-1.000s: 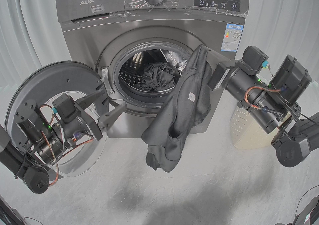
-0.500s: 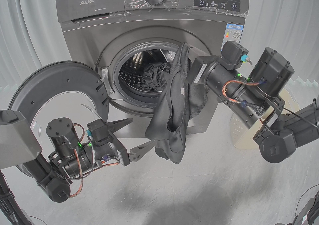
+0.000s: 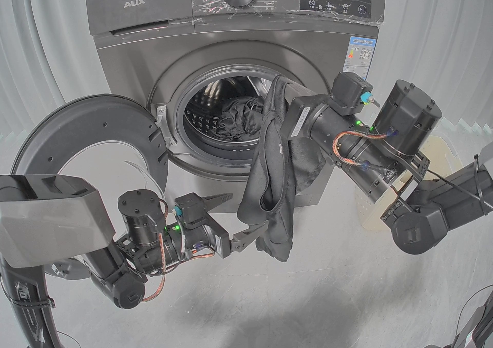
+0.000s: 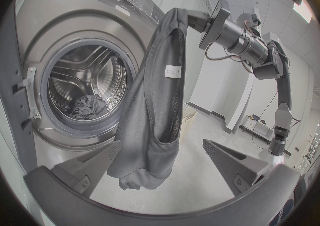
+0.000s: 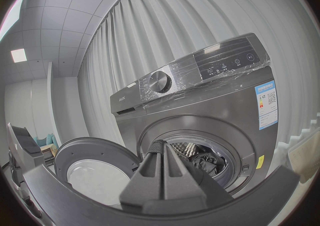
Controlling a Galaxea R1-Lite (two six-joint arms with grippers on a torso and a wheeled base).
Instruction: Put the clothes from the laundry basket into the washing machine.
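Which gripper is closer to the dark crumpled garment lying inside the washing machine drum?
Right. The right gripper, shut on a hanging grey garment, sits at the drum opening, just outside the dark crumpled garment. The left gripper, open, is lower, below the opening by the hanging garment's bottom.

You have a dark grey hanging garment [image 3: 277, 159] with a small white tag [image 4: 173, 71]. A black garment [image 3: 241, 115] lies in the shiny steel drum [image 4: 96, 70], which is dotted with holes. Your washing machine [image 3: 144, 61] is brushed silver-grey, its sticker [image 3: 359, 58] blue and white. The laundry basket [image 5: 305, 156] is cream and the floor [image 3: 334, 282] pale grey.
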